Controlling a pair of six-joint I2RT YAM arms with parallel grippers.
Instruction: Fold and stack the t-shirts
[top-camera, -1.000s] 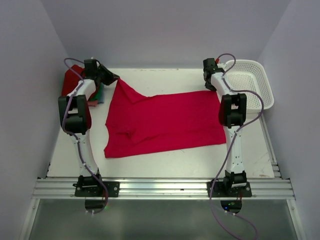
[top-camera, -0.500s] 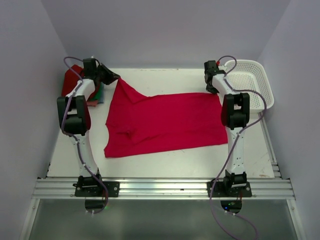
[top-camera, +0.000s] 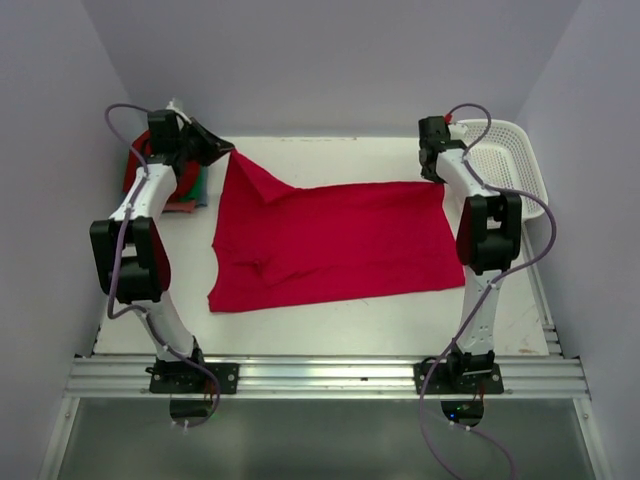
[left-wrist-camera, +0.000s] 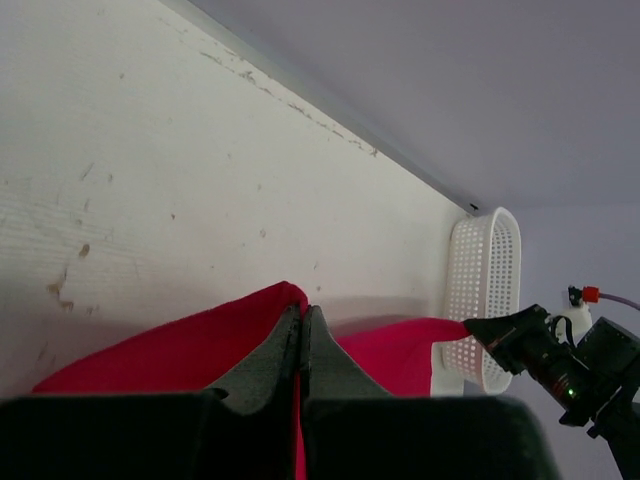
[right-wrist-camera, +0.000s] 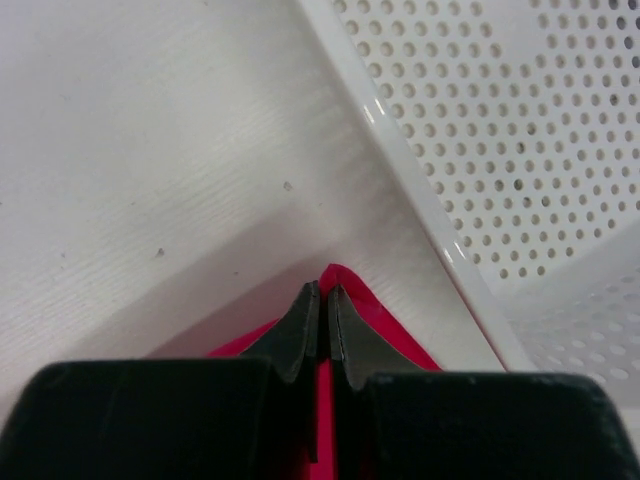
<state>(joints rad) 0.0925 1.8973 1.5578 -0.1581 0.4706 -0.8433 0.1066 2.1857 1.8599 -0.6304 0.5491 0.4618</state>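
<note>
A bright crimson-pink t-shirt (top-camera: 330, 235) lies spread across the table, its far edge lifted at both corners. My left gripper (top-camera: 226, 151) is shut on the far left corner (left-wrist-camera: 285, 296) and holds it raised. My right gripper (top-camera: 437, 176) is shut on the far right corner (right-wrist-camera: 345, 275), low over the table beside the basket. Folded t-shirts in dark red and green (top-camera: 190, 185) sit stacked at the far left, partly hidden behind my left arm.
A white plastic lattice basket (top-camera: 510, 165) stands at the far right corner; it also shows in the left wrist view (left-wrist-camera: 480, 300) and the right wrist view (right-wrist-camera: 500, 130). Grey walls close in the back and both sides.
Both arms have risen, lifting the shirt's far corners. The left corner has moved up. The right gripper has moved a little toward the basket.
</note>
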